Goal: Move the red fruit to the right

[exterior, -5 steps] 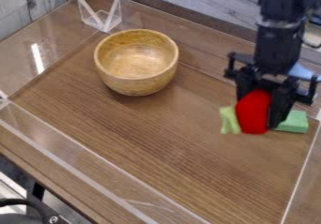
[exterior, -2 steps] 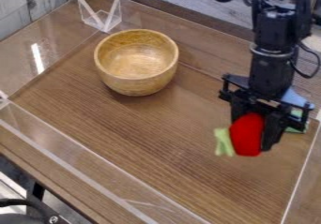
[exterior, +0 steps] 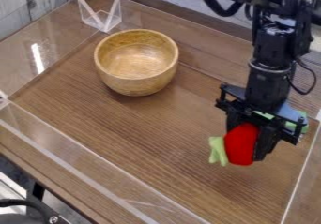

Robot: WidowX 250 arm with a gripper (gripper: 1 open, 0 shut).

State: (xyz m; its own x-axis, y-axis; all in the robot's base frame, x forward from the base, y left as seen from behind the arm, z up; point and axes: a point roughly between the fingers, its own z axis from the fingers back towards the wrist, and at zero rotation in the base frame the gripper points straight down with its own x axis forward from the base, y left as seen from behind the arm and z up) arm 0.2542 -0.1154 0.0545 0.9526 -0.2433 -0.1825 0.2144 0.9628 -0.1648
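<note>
So the gripper (exterior: 245,126)'s partly closed around the red fruit (exterior: 243,145), green block (exterior: 294,117) right behind it, wooden bowl (exterior: 135,62) far left.

We see the red fruit (exterior: 241,145), small and rounded, its light green leafy part pointing left, held in the gripper (exterior: 247,127) near the table's right side.

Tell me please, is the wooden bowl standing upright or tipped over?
Upright: the bowl sits on its base on the table, its round opening facing up.
</note>
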